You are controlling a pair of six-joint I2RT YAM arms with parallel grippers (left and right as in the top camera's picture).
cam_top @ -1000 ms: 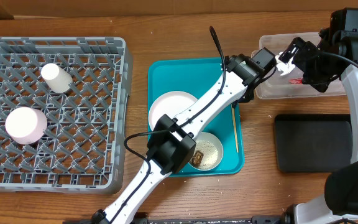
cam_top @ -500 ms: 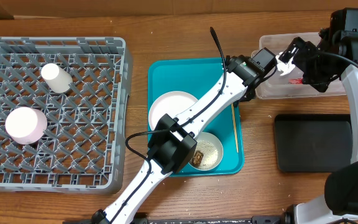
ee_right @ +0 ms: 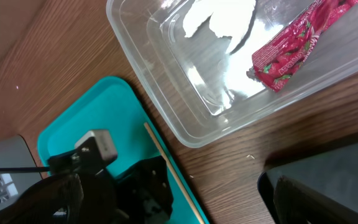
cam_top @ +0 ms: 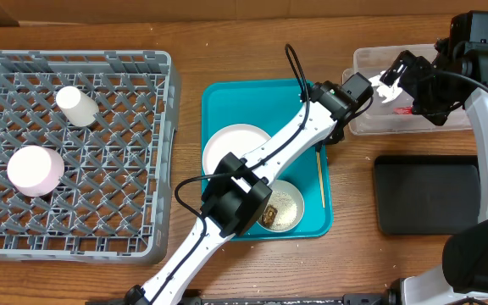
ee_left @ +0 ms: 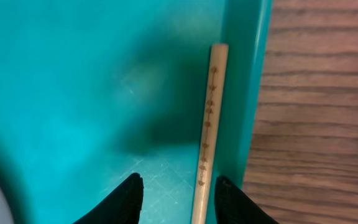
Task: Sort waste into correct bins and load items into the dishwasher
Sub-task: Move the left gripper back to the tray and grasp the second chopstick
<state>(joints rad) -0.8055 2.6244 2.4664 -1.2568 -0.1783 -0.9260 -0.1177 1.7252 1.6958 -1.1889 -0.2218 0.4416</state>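
Note:
My left gripper (ee_left: 179,182) hangs open just above the teal tray's right edge, its fingers either side of a wooden stick (ee_left: 207,124) that lies nearer the right finger. Over the clear tub (cam_top: 364,123) my right gripper (cam_top: 396,85) stands open and holds nothing. The tub holds the red-and-white wrapper (ee_right: 291,53) and white tissue (ee_right: 219,18). On the teal tray (cam_top: 219,97) are the pale plate (cam_top: 227,146) and the grey-white bowl (cam_top: 288,207) with rice and a brown lump. The dish rack (cam_top: 142,246) holds the white cup (cam_top: 78,106) and the pink bowl (cam_top: 35,169).
The black tray (cam_top: 426,193) lies on the table below the clear tub, at the right. My left arm (cam_top: 269,157) crosses the teal tray diagonally and covers part of the plate and bowl. A few rice grains (ee_right: 248,157) lie on the wood between tub and black tray.
My left wrist has sunk slightly lower over the teal tray's upper right corner. Nothing else has moved.

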